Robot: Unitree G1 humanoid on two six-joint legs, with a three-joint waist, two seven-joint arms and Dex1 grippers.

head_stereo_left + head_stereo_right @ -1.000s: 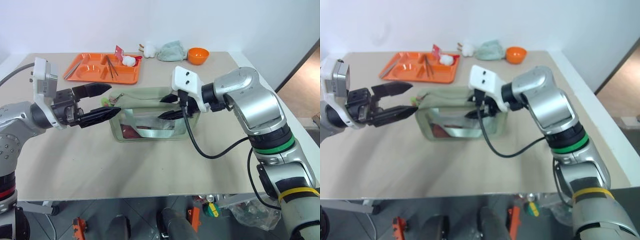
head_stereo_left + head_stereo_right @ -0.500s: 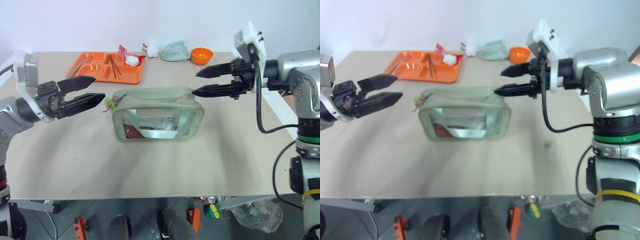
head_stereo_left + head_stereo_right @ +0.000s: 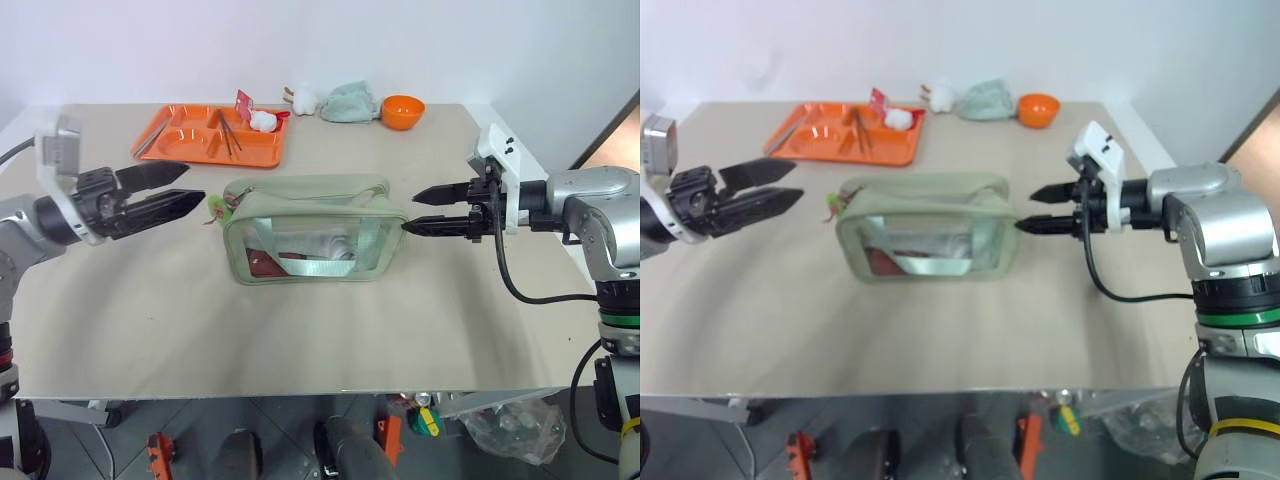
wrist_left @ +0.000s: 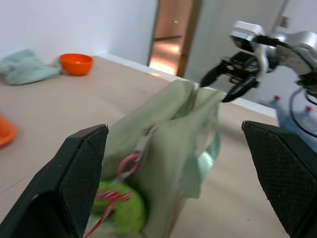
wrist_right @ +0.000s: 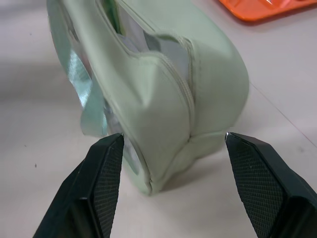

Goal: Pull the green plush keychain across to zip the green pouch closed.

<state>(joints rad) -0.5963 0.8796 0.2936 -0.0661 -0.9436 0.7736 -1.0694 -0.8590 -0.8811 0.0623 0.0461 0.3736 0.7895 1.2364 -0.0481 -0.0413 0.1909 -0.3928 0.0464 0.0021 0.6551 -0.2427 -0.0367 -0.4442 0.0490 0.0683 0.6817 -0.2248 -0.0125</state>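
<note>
Pouch (image 3: pixel 315 230) mid-table, keychain (image 3: pixel 214 205) at its left end, both grippers (image 3: pixel 190 196) (image 3: pixel 412 210) spread and empty flanking it, risks sliding unless the right clamps before the pull.

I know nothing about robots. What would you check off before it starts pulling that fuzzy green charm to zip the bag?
1. Left end effector open, ready to take the charm: ok.
2. Green plush keychain in plain sight at the pouch's near end, between the left fingers in the wrist view: ok.
3. Keychain gripped: not ok, the fingers stand apart from it.
4. Right end effector open around the green pouch's far end, placed to brace it: ok.
5. Pouch held steady: not ok, those fingers have not closed on it.
6. Zipper track free of snags: cannot tell.
</note>
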